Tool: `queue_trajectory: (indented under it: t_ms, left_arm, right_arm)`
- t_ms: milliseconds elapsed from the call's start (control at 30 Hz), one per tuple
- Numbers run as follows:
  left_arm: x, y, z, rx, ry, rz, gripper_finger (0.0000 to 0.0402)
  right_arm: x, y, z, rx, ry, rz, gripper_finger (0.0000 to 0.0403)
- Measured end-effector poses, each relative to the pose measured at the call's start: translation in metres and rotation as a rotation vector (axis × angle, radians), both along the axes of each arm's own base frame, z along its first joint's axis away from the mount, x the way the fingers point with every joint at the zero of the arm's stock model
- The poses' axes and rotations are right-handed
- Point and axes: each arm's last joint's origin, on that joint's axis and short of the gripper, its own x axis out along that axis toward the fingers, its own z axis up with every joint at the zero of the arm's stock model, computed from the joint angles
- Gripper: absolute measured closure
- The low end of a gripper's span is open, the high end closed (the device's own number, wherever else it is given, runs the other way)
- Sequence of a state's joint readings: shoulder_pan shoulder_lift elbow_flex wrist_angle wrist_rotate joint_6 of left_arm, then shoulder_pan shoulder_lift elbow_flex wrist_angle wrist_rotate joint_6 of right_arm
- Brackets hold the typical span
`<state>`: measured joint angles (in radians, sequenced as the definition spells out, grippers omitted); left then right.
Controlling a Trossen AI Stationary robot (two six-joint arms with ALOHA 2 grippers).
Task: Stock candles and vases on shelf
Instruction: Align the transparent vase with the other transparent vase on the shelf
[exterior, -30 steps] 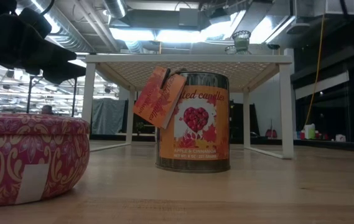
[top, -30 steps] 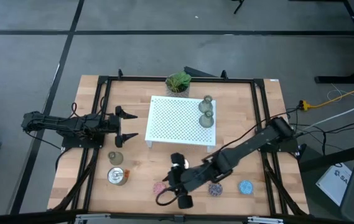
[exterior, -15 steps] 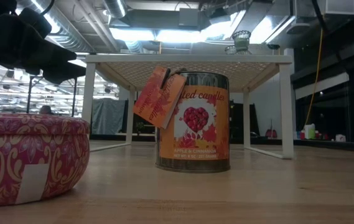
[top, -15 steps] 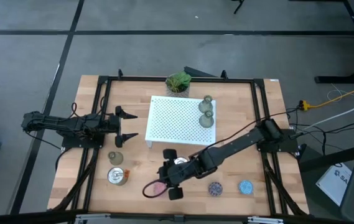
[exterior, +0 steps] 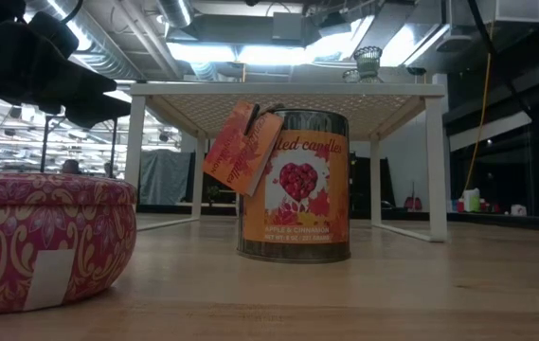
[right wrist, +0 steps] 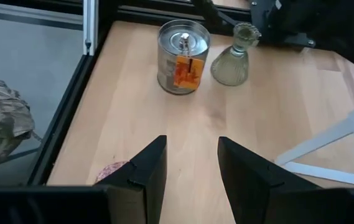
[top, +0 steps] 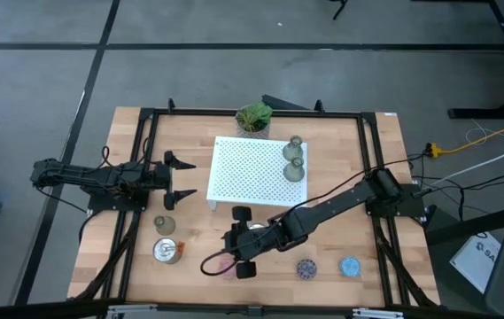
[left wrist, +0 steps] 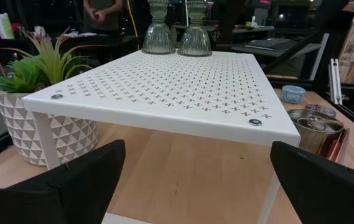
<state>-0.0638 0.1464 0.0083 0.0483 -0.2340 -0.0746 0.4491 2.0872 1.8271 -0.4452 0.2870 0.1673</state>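
Swinging farther left since a second ago, your right claw now hangs over the pink candle, fingers spread, nothing held. That candle sits just below and beside one finger, not between them, so closing now would not touch it. Tin and vase stand well ahead. Left claw waits open beside the shelf.

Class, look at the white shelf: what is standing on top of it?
Two olive-green vases stand together at one edge of the shelf; the left wrist view shows them side by side. Whether they touch cannot be told.
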Motion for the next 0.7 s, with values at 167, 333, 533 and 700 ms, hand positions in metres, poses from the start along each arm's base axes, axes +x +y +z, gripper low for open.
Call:
queue_trajectory:
  t_ms: [167, 333, 533, 700]
  left_arm:
    - [0.0, 0.0, 0.0, 0.0, 0.0, 0.0, 0.0002]
    - [0.0, 0.0, 0.0, -0.027, -0.005, 0.003, 0.0002]
    - [0.0, -0.003, -0.001, -0.054, 0.007, -0.114, 0.0002]
    - [-0.002, -0.012, 0.002, -0.09, 0.069, -0.406, 0.0002]
  right_arm:
    - [0.001, 0.0, 0.001, 0.005, -0.012, -0.002, 0.0257]
    - [0.004, -0.001, 0.004, 0.022, -0.056, -0.044, 0.0257]
    - [0.004, -0.001, 0.004, 0.072, -0.049, -0.072, 0.0257]
    - [0.001, 0.004, 0.004, 0.099, -0.042, -0.074, 0.0257]
